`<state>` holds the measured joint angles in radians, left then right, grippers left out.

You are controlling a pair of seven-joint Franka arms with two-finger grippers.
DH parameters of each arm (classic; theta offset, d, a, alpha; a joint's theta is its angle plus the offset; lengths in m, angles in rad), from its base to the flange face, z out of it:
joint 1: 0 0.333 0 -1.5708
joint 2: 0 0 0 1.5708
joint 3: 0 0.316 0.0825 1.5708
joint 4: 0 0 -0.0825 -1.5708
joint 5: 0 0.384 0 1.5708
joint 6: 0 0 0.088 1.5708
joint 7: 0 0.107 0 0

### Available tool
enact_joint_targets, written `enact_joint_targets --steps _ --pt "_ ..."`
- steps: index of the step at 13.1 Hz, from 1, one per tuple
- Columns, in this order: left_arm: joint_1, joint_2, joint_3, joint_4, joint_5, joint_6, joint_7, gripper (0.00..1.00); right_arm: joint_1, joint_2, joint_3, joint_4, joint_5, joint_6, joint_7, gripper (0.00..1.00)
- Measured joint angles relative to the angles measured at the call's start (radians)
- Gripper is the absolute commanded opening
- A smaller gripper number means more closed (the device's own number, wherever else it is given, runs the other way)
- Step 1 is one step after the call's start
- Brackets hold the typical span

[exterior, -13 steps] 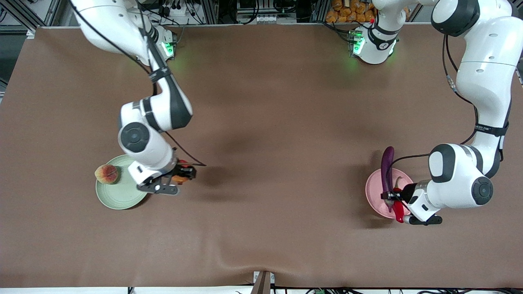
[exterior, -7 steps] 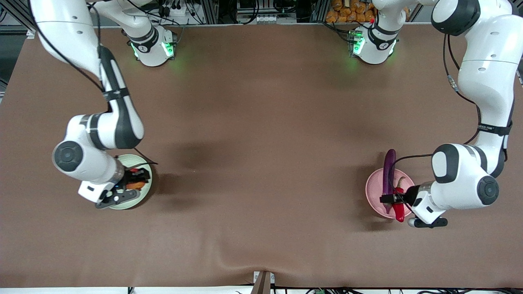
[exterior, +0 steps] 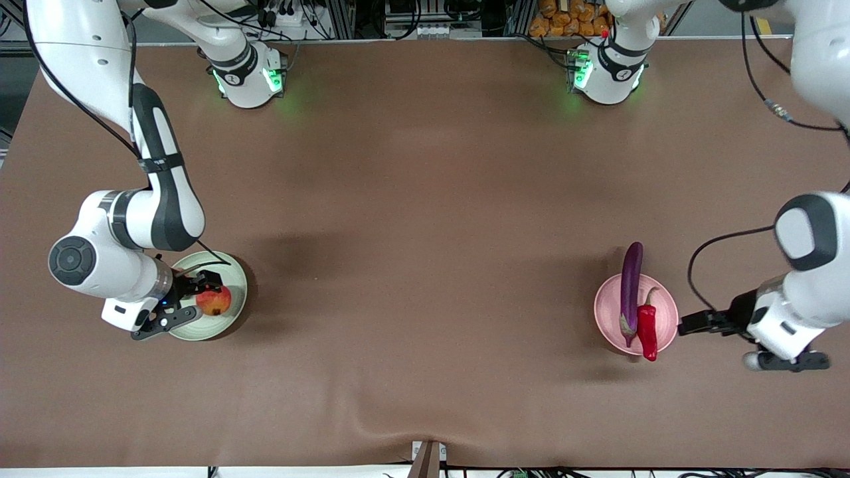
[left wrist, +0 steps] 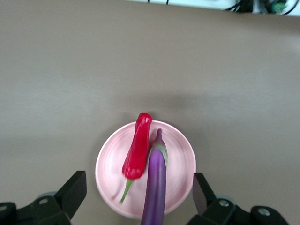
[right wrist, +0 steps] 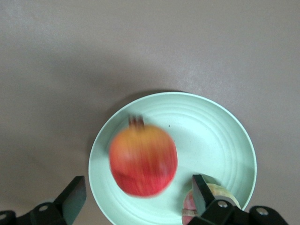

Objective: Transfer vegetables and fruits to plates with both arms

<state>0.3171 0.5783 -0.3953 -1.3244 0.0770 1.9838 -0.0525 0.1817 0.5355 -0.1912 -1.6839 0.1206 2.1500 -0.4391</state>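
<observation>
Pink plate point(exterior: 604, 312) with eggplant point(exterior: 630, 282), chili point(exterior: 647, 330)

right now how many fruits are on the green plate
2. The red fruit lies on the green plate; the paler peach-like fruit sits beside it on that plate, partly hidden by the right gripper.

Both arms point(exterior: 133, 219) are glossy white with rounded shells and dark grey bands at the joints, each ending in a dark round cap. Thin black cables run along the links, strapped by black bands. Green lights glow on the white bases point(exterior: 246, 76). The fingers point(left wrist: 72, 187) are black and wedge-shaped.
</observation>
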Motion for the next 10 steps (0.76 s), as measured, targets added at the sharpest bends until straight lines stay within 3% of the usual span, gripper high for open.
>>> enact_joint_targets --steps 4,10 --pt "-0.007 -0.190 -0.013 -0.001 0.000 -0.196 -0.150 1.00 -0.037 -0.063 -0.003 0.032 0.017 -0.078 0.060 1.00" --pt "-0.020 -0.323 -0.010 -0.015 0.000 -0.359 -0.189 1.00 -0.083 -0.345 -0.002 0.045 0.017 -0.455 0.274 1.00"
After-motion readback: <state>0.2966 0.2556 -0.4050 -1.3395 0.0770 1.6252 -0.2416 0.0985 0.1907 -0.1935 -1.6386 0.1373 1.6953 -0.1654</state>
